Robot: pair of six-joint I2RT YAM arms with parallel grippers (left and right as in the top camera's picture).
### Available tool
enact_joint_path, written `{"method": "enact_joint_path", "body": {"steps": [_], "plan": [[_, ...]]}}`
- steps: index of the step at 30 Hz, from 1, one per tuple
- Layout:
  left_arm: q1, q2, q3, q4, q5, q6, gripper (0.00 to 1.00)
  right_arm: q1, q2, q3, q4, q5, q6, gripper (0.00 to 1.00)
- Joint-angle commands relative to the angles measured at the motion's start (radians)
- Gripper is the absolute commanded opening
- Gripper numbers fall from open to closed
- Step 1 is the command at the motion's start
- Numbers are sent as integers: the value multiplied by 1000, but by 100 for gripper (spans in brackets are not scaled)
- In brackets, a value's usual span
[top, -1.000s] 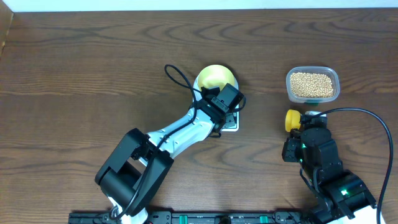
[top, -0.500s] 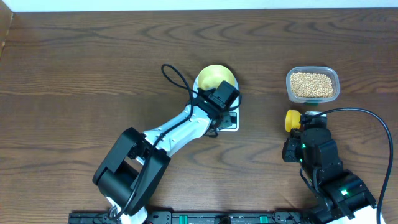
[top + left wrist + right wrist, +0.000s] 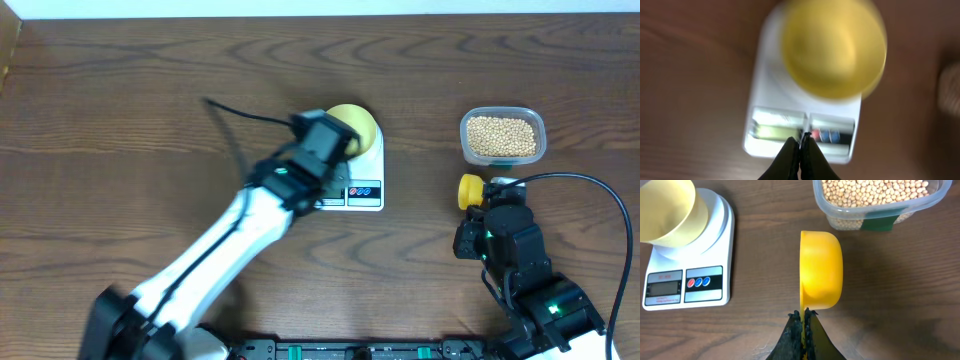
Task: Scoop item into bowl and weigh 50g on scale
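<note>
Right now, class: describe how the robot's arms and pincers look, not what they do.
Left arm: white links, black joints, thin black cable at the wrist. Right arm: black, blocky, green lights, long black cable. Left pincer and right pincer: slim, tapered black fingers.

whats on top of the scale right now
The bowl sits on the scale, covering its platform. In the blurred left wrist view it looks empty. The display and buttons in front are uncovered.
</note>
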Motion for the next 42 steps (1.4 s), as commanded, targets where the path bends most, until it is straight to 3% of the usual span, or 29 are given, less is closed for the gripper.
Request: {"method": "enact_joint_path", "body": {"steps": [1,8,15,19,22,28,35,42], "plan": [[108,-111,-3,10,-156,71,7,-3,-6,13,16,16,-10,1],[383,-161,-3,65,-156,102,7,-4,-6,13,118,23,-10,1],[449,-123,-4,62,-147,102,7,-10,26,13,229,126,43,1],[383,-67,-4,16,-21,98,7,-35,86,13,269,128,51,1],[300,-16,-5,-47,-16,35,7,-38,121,13,282,119,51,1],[107,73,-5,-117,-18,-224,7,-38,140,13,256,113,50,1],[-41,230,-6,3,-16,-233,7,-38,139,13,220,113,23,1],[-45,246,-6,77,-16,-233,7,-38,139,13,202,113,23,1]]}}
